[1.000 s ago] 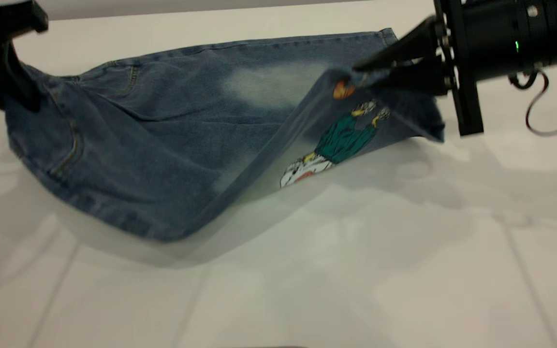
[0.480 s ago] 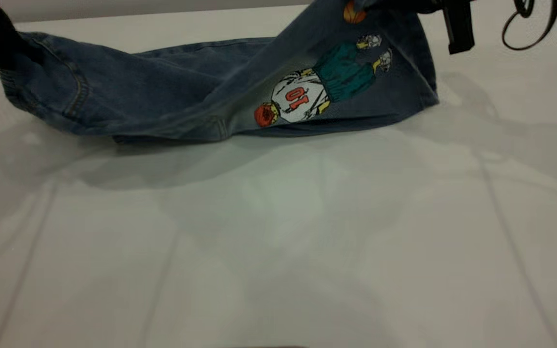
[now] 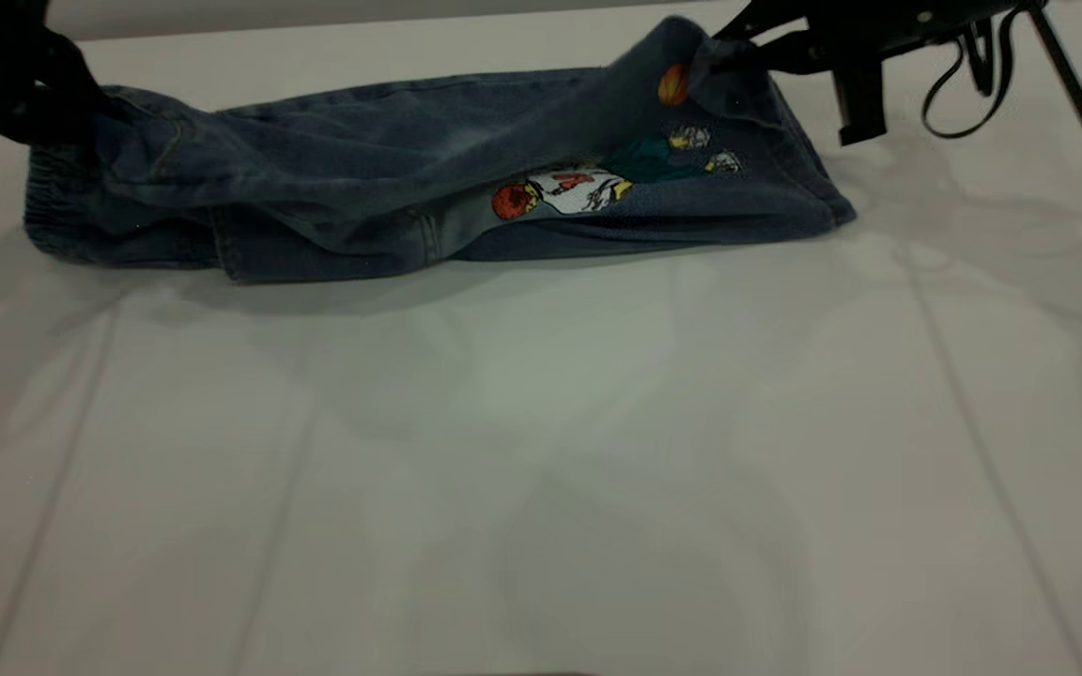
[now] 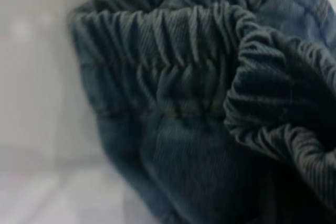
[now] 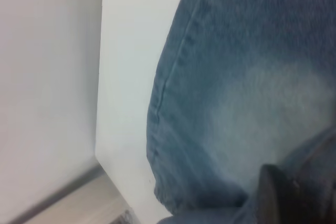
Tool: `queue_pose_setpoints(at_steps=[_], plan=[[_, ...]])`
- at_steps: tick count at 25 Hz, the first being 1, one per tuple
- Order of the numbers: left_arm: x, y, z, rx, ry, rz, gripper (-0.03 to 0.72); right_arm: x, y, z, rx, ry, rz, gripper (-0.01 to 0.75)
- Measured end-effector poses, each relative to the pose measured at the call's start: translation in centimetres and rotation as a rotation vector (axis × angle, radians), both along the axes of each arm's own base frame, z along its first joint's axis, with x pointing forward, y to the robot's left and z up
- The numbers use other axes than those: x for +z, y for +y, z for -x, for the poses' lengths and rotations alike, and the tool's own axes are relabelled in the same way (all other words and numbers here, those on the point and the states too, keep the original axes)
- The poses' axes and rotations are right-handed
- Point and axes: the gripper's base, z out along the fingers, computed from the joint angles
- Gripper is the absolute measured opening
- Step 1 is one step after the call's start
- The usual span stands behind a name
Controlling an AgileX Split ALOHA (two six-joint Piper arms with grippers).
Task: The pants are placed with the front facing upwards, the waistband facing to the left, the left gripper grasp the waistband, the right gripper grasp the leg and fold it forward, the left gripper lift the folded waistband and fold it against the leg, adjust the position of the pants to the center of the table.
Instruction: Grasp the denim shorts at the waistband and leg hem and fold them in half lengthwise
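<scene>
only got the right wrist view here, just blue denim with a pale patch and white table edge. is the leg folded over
Observer: Yes. In the exterior view the short blue denim pants lie doubled lengthwise, and the cartoon print on the back faces up.
Operator: where's my gripper on it
Observer: The right gripper pinches the raised leg corner at the far right end, above the plain white table.
Operator: and the left one
Observer: The left gripper is at the far left end, at the gathered elastic waistband, which looks bunched in the left wrist view.
</scene>
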Motion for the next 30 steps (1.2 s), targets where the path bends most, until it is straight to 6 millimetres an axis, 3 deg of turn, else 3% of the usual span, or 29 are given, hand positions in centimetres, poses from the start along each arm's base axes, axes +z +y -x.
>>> queue_pose_setpoints(at_steps=[8,15,22,26,30], plan=[[-1.8,0.2,-3.1,0.086,-0.015,0.064,0.083,-1.3,-0.4,-1.6,-0.089,0.042,0.007,0.028],[-3.4,0.6,-3.3,0.173,-0.002,0.081,0.087,-2.4,-1.1,-1.7,-0.189,0.114,0.026,0.033],[-3.6,0.9,-3.5,0.167,-0.017,0.032,0.107,-1.9,-1.2,-2.4,-0.218,0.100,0.031,0.043],[-3.5,1.0,-3.5,0.119,-0.026,-0.022,0.148,-1.5,-1.2,-2.9,-0.217,0.079,0.030,0.055],[-3.5,1.1,-3.5,0.078,-0.030,-0.061,0.254,-1.4,-1.2,-2.9,-0.216,0.076,0.030,0.084]])
